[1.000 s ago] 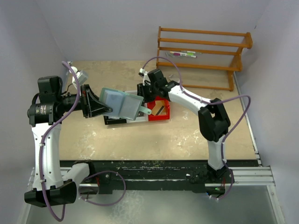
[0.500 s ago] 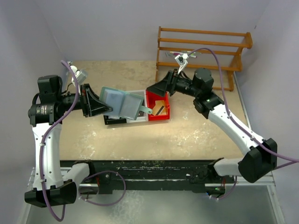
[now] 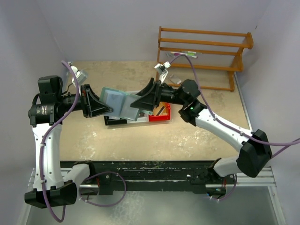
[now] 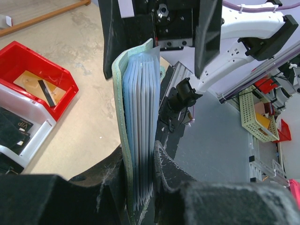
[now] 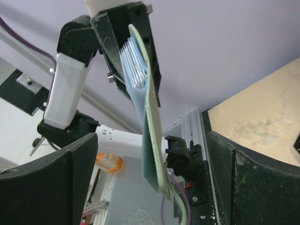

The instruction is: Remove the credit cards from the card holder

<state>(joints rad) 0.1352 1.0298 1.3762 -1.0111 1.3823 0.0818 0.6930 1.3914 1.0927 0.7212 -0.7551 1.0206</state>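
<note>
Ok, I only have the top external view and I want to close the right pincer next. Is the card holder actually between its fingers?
Observer: Yes. In the right wrist view the card holder hangs between the right pincer fingers, which are wide open with a gap on each side.
Operator: And how is the left one holding it?
Observer: In the left wrist view the left pincer is shut on the holder's near end, one finger on each side.
Operator: Are any cards showing?
Observer: Not clearly. The light blue plastic sleeves stand edge-on in a stack inside the green cover.
</note>
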